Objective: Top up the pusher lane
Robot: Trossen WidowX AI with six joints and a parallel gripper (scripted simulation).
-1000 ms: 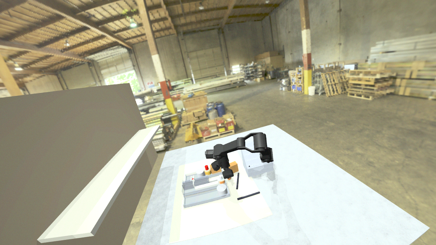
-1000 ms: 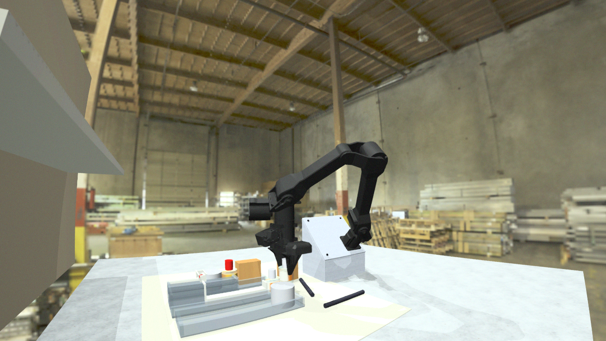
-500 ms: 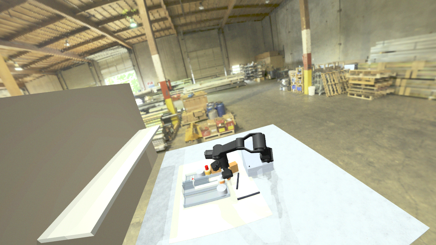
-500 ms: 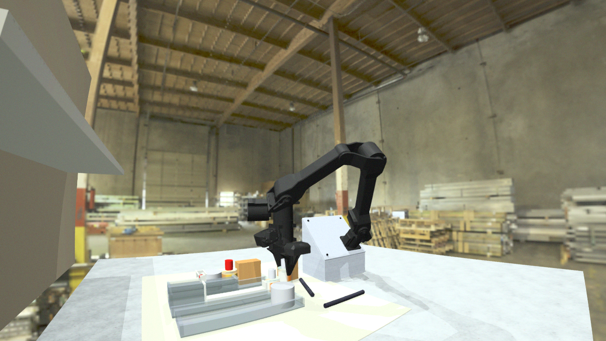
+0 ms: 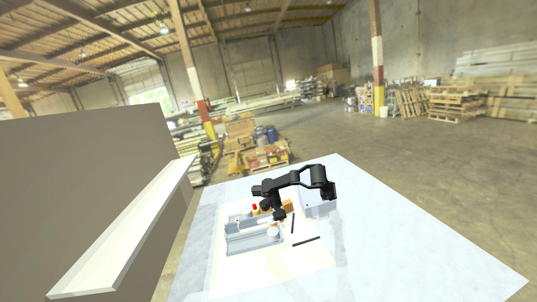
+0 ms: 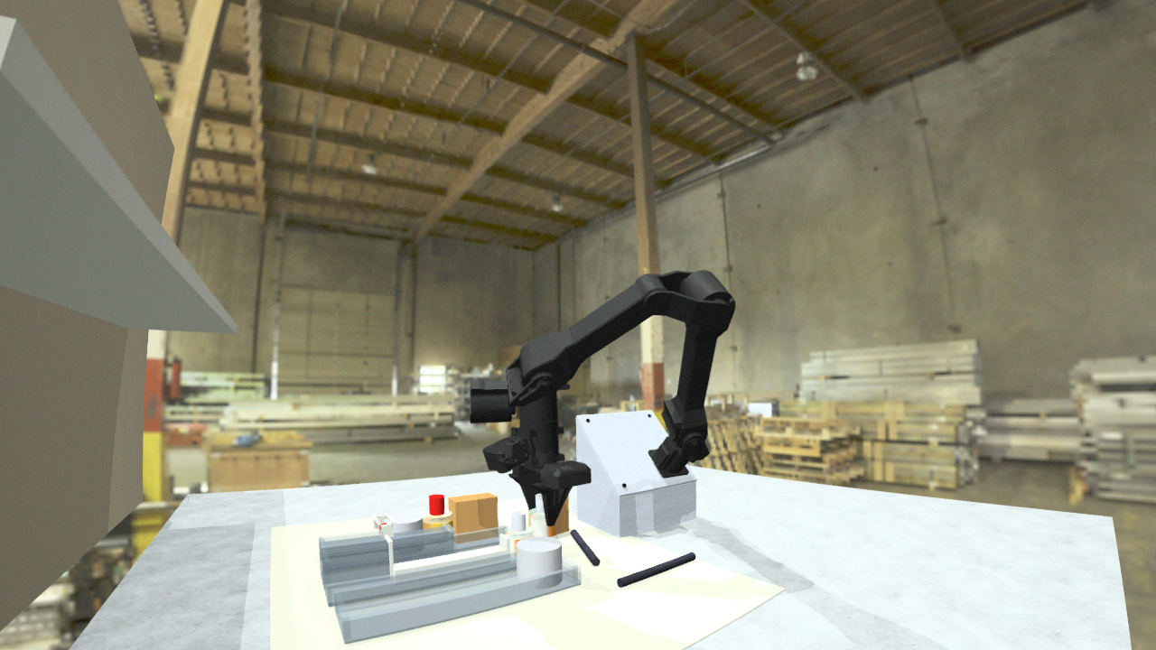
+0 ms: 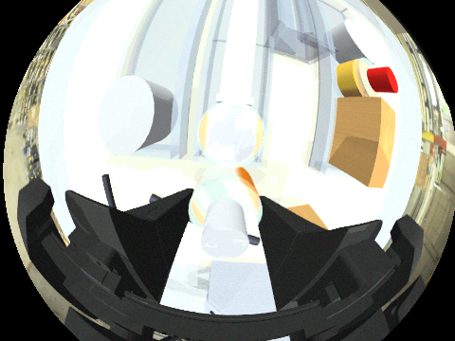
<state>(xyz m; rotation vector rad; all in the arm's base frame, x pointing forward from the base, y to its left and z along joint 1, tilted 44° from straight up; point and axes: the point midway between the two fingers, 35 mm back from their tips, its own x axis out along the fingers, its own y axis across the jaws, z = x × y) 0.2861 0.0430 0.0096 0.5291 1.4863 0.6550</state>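
The pale table (image 6: 889, 565) carries a cream mat (image 6: 647, 614) with everything on it. The black arm (image 6: 630, 315) arches from a white wedge-shaped base block (image 6: 622, 477) down to the front end of a translucent grey rack of parallel lanes (image 6: 420, 581). The gripper (image 6: 549, 505) points straight down with its dark, wedge-shaped fingers about half apart, clamped on the body of a small clear, white-capped jar (image 7: 223, 227) with an orange band, which hangs between them just at the mouth of the middle lane. Directly ahead of it in the wrist view stands a matching clear, round jar (image 7: 230, 133) inside that lane. A fat smooth grey cylinder (image 6: 538, 557) stands at the front of the nearest lane. Beside the rack's far side sit a plain tan box (image 6: 472, 513) and a yellow jar with a red cap (image 6: 436, 507). Two matte black rods (image 6: 655, 569) lie on the mat, well apart from the rack
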